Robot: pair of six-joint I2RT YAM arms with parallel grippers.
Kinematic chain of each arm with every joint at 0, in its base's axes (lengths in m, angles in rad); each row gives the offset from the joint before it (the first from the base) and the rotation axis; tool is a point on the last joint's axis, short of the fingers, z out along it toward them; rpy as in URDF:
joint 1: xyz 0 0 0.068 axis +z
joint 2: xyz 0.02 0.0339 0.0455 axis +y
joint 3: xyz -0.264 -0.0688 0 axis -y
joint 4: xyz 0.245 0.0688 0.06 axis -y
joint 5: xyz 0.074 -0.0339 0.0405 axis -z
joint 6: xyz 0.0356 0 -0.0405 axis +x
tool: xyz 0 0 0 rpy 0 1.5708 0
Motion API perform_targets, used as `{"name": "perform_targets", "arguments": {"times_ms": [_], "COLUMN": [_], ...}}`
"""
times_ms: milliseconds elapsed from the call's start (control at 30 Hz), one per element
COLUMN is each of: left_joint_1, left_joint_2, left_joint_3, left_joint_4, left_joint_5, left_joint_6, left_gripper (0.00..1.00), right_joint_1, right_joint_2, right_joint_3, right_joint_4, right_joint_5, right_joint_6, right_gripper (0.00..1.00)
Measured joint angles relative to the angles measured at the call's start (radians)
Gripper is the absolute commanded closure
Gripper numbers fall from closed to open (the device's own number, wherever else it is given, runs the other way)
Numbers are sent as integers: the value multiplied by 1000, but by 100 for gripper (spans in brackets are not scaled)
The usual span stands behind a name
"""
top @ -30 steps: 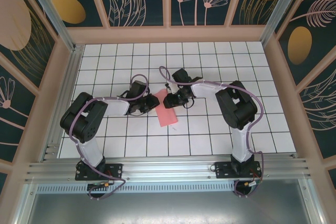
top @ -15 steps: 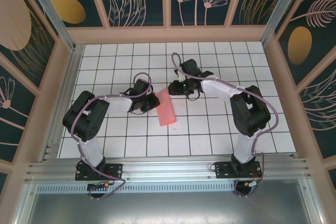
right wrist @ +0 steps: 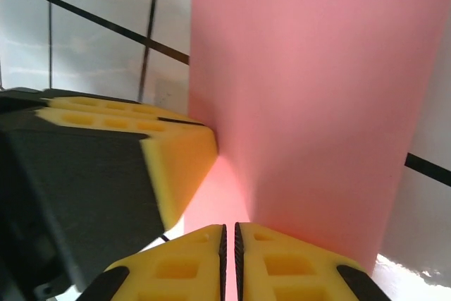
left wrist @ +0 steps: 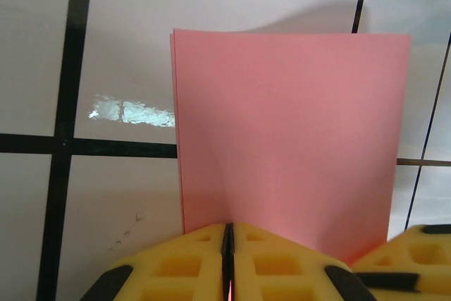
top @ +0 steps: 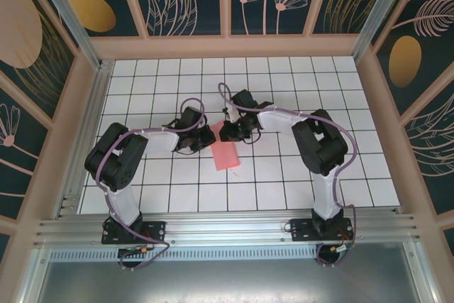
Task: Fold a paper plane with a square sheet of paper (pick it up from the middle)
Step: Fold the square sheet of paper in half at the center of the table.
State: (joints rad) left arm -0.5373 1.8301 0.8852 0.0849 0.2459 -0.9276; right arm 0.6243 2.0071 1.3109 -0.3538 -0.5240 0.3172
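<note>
The square sheet of paper (top: 227,154) is salmon pink and folded into a narrow rectangle on the tiled floor. My left gripper (top: 205,137) meets its far left edge. In the left wrist view the yellow pads (left wrist: 183,262) are shut, with a sliver of the paper (left wrist: 289,125) between them. My right gripper (top: 228,131) sits on the far end of the sheet, close beside the left one. Its pads (right wrist: 289,266) are pressed nearly together, and the paper (right wrist: 317,103) runs into the thin gap between them. The left gripper's pad (right wrist: 165,149) stands just beside it.
The white tiled floor (top: 284,175) spreads around the paper inside tan walls (top: 227,46). An aluminium rail (top: 227,228) runs along the near edge by the arm bases. Both forearms crowd the floor's middle.
The right gripper was on the paper's far end, pulled away to the far side half a second ago, and is now back on it. The left gripper stayed on the sheet.
</note>
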Motion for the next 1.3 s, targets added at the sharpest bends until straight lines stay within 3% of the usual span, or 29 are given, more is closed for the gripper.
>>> {"name": "perform_targets", "arguments": {"times_ms": [333,1300], "left_joint_1": [-6,-6], "left_joint_2": [7,10], "left_joint_3": [11,14], "left_joint_4": [-7,-6], "left_joint_5": [-19,-19], "left_joint_6": [0,0], "left_gripper": [90,90], "right_joint_1": [-66,-55], "right_joint_2": [10,-87], "right_joint_3": [-38,-235], "right_joint_4": [-13,39], "right_joint_5": [-21,-111], "right_joint_6": [-31,-48], "right_gripper": [86,85]}}
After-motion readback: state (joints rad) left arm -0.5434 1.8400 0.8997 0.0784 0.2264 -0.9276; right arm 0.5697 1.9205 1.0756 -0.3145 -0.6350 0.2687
